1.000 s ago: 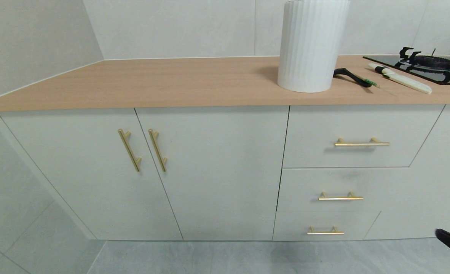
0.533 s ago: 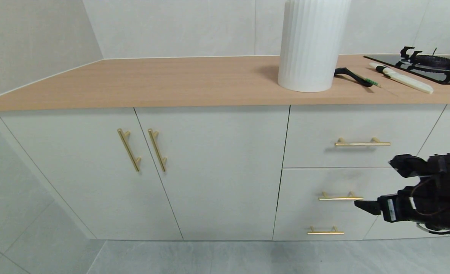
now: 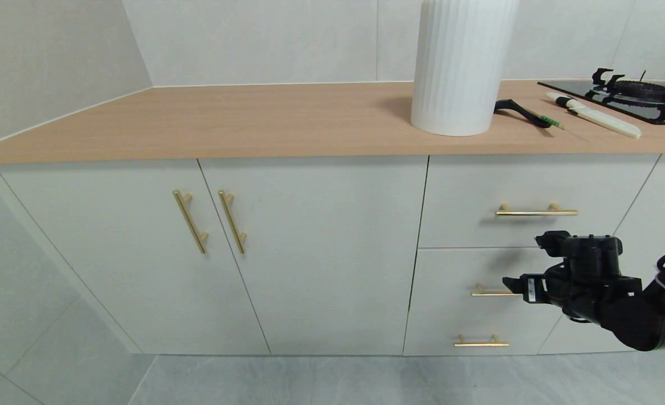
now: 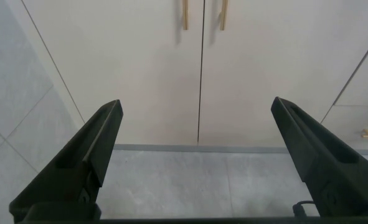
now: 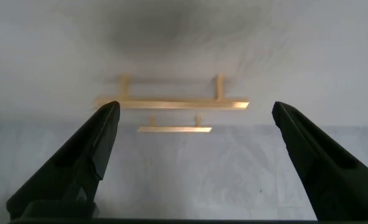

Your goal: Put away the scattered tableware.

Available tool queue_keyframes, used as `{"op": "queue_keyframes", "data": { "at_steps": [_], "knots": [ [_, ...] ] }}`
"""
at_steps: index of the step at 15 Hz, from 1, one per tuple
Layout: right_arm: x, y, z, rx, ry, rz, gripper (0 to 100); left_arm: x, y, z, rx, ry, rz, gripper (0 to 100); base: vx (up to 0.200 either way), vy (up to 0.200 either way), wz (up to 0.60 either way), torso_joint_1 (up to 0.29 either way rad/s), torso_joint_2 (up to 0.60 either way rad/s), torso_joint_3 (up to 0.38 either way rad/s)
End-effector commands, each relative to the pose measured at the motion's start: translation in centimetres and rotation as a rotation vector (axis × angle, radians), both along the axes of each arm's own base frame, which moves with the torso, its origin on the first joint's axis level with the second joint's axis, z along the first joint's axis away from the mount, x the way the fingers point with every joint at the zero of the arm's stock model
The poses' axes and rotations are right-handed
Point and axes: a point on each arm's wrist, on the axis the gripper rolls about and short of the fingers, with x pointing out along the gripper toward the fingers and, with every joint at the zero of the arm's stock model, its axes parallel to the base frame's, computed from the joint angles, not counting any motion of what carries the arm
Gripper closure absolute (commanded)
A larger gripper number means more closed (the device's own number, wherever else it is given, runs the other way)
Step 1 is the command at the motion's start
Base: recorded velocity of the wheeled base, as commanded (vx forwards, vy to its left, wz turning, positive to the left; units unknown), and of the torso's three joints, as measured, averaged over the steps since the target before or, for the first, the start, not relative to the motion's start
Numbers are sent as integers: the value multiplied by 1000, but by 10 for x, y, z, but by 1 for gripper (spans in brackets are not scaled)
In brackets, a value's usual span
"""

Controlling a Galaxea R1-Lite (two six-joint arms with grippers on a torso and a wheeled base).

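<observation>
On the counter (image 3: 254, 121), a knife (image 3: 597, 116) lies near the ribbed white canister (image 3: 457, 67).

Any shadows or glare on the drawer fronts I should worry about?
Right wrist view: dark soft shadow on the drawer front above the middle handle, no glare. Head view: faint shadow beside the right hand; top handle casts a soft one beneath.

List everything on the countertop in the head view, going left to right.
white ribbed container → black-handled utensil → white knife → stove burner
</observation>
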Motion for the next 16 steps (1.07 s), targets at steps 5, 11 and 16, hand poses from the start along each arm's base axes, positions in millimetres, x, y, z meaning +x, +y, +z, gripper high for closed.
{"op": "queue_keyframes", "data": {
  "at_steps": [5,11,16],
  "knots": [
    [19,-2,-40,-40,4,-71,0,0,0,0,0,0,1,0,0,0,0,0,0,0],
    [19,-2,-48,-49,24,-78,0,0,0,0,0,0,1,0,0,0,0,0,0,0],
    [20,-2,-51,-52,22,-80,0,0,0,0,0,0,1,0,0,0,0,0,0,0]
  ]
}}
